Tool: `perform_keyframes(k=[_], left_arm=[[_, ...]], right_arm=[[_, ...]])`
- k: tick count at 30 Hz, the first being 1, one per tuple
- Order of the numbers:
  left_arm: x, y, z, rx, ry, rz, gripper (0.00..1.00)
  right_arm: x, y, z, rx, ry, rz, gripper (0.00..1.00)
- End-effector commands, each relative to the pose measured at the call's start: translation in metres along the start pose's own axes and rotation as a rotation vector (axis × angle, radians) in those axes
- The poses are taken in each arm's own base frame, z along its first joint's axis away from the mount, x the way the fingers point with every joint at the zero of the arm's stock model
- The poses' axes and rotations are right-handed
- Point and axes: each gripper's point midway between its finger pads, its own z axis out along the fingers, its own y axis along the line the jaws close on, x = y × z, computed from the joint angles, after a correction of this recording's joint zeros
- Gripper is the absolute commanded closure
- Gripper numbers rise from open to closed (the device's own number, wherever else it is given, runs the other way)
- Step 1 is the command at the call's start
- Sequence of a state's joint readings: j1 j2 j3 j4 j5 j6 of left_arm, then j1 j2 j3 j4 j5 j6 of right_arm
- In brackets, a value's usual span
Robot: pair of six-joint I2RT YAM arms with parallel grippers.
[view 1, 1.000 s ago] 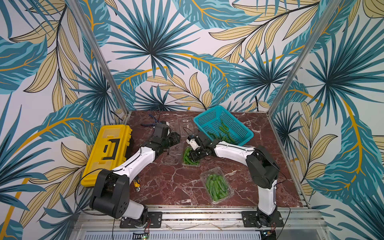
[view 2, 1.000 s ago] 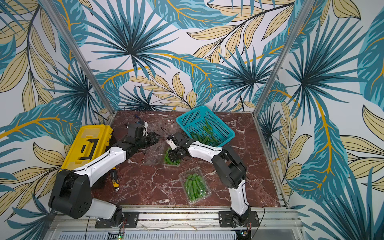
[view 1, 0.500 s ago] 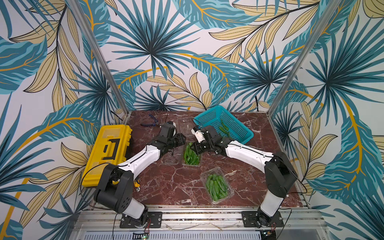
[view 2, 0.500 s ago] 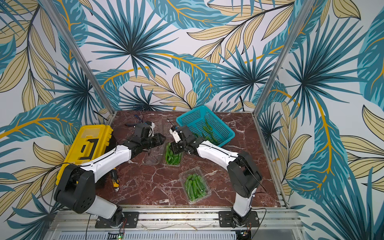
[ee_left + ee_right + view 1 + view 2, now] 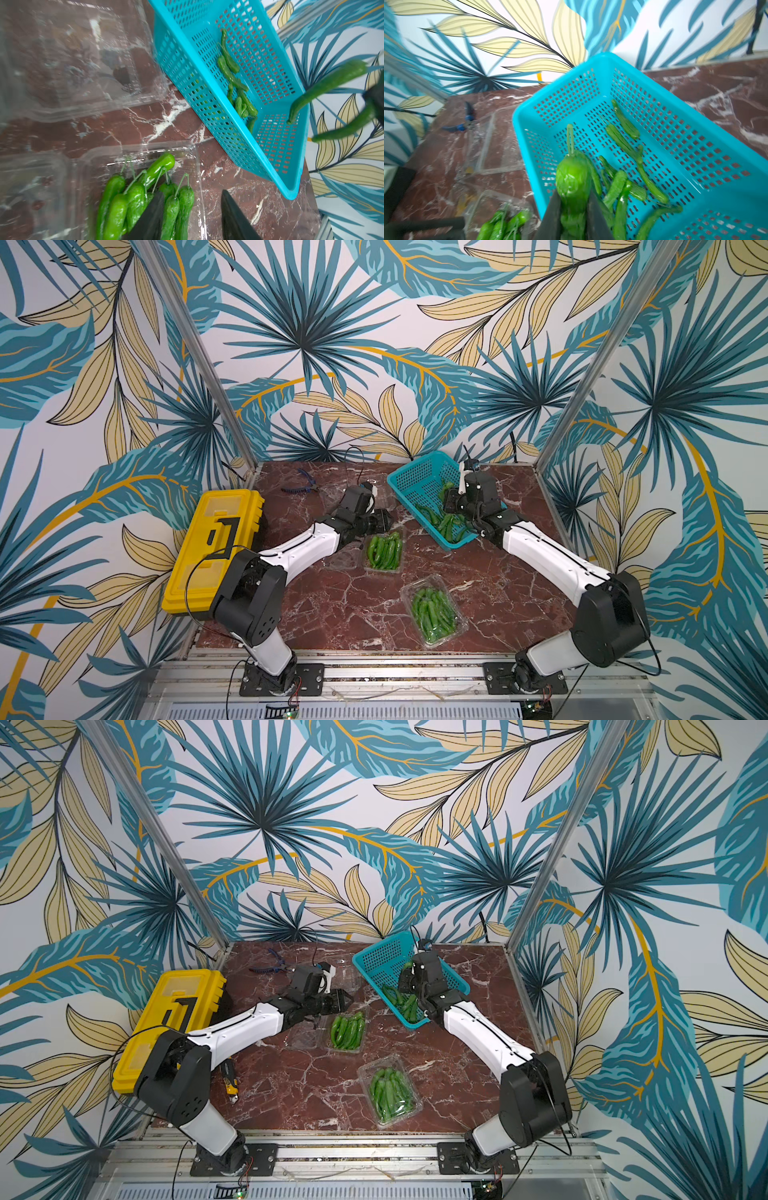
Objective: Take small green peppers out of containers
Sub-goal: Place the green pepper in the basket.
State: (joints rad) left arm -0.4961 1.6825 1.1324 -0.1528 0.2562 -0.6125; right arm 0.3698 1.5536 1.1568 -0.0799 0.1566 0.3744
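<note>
our right gripper (image 5: pixel 574 195) pinches two peppers (image 5: pixel 571 176) above the basket (image 5: pixel 415 485), with more lying inside it. our left gripper (image 5: pixel 191 193) stands spread, holding nothing, at the edge of an open container (image 5: pixel 198 172) of peppers just beside the basket. a closed container (image 5: pixel 409 589), full, sits well apart from the basket; an empty container (image 5: pixel 72 62) lies beside the basket too.

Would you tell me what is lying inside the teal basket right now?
Several small green peppers lie loose on the teal basket's floor. The right gripper and its carried peppers hide part of the near end.
</note>
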Motion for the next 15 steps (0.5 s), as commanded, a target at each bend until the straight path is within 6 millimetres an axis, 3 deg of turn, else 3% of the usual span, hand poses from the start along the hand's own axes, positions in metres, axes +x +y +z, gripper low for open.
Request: perform_keyframes(k=[1, 4, 8, 12, 15], left_arm=[[0.0, -0.012, 0.008, 0.02, 0.031, 0.033, 0.54], [0.007, -0.007, 0.016, -0.01, 0.069, 0.049, 0.54], [0.015, -0.004, 0.021, -0.051, 0.113, 0.087, 0.54], [0.018, 0.004, 0.026, -0.102, 0.139, 0.105, 0.54], [0.02, 0.006, 0.029, -0.116, 0.152, 0.108, 0.54]], right_arm=[[0.063, -0.026, 0.034, 0.072, 0.18, 0.068, 0.91], [0.096, -0.032, 0.053, 0.074, 0.264, 0.116, 0.9], [0.118, -0.038, 0.064, 0.073, 0.314, 0.162, 0.87], [0.117, -0.038, 0.061, 0.067, 0.314, 0.173, 0.66], [0.105, -0.036, 0.053, 0.06, 0.282, 0.17, 0.61]])
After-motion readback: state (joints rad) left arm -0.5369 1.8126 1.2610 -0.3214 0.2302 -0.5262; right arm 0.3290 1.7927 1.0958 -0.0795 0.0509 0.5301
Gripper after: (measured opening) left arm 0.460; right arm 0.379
